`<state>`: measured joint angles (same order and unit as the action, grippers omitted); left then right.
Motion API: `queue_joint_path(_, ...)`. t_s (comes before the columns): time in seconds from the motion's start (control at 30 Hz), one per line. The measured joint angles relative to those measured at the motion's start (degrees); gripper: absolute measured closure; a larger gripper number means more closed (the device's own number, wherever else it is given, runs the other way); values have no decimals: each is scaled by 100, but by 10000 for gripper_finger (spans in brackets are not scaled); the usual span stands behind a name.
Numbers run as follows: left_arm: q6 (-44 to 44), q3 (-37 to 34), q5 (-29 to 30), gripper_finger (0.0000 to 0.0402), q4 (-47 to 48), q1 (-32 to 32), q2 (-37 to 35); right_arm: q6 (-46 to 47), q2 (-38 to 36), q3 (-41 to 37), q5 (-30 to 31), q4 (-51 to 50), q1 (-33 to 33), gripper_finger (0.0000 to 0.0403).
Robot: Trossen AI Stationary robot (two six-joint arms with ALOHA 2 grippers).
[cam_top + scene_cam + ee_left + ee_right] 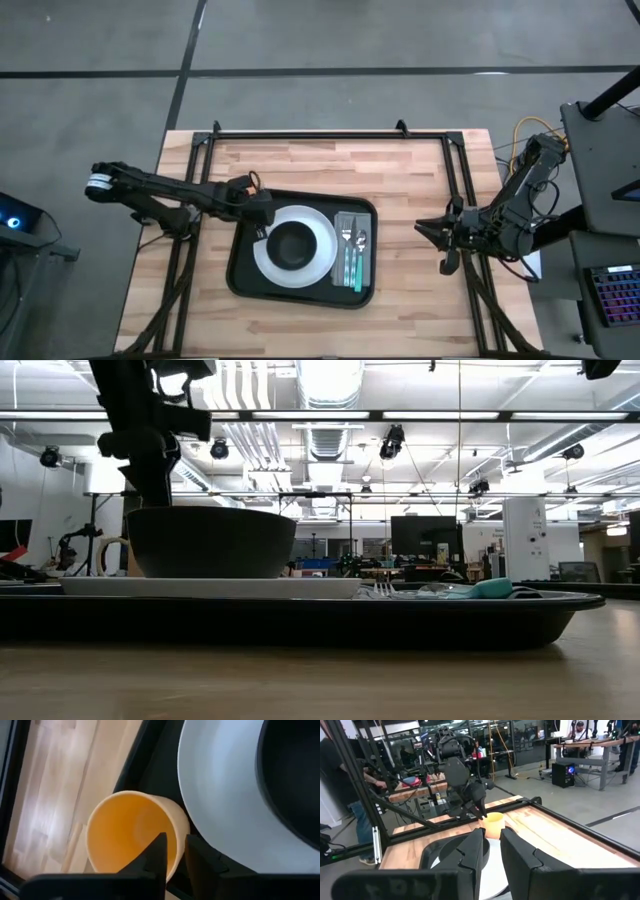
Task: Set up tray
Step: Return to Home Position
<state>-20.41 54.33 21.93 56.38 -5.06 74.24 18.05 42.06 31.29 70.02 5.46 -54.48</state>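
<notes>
The black tray (pixel 245 275) lies mid-table. It carries a white plate (pixel 322 262) with a dark bowl (pixel 292 245), and teal-handled cutlery (pixel 352 262) on a grey napkin. My left gripper (pixel 262 214) is at the tray's far left corner, shut on a yellow cup (pixel 131 836), which also shows in the right wrist view (pixel 495 821). My right gripper (pixel 492 845) waits level over the table's right side, its fingers nearly together with nothing between them. My left gripper has the cup's rim (pixel 176 851) between its two fingers, one finger (pixel 159 854) inside the cup and one (pixel 199 861) outside. The fingers come steeply from above, slanting from the table's left. The cup stands mouth up; its base is hidden.
Black frame rails (pixel 330 135) run along the table's far edge and down both sides. Bare wood (pixel 330 165) lies beyond the tray and to its right. A person (pixel 342 780) stands in the room behind the table.
</notes>
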Motion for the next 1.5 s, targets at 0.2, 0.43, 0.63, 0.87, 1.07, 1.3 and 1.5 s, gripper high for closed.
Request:
queue_joint_path(0.2,-196,0,2,318,36,-16,-693,-100,-4,0,-3,-3,0,344)
queue_joint_path(0.43,782,-431,-66,311,-1336,-317,-2448,-443,-4,0,-249,-52,0,344)
queue_joint_path(0.63,2170,-1783,-372,311,-3620,-466,-3873,-461,1,0,-305,-72,0,344)
queue_joint_path(0.87,2559,-3775,-1124,310,-5761,-464,-5072,-25,107,-31,-1619,-309,18,344)
queue_joint_path(1.07,2354,-4735,-1357,310,-6324,-463,-5498,-735,443,-76,-2593,-42,12,344)
queue_joint_path(1.3,2265,-4947,-1474,310,-6673,-463,-5490,-1295,945,-124,-3104,814,11,344)
queue_joint_path(1.5,2241,-4994,-1718,310,-6660,-463,-5496,-1369,1480,-186,-3167,1383,17,344)
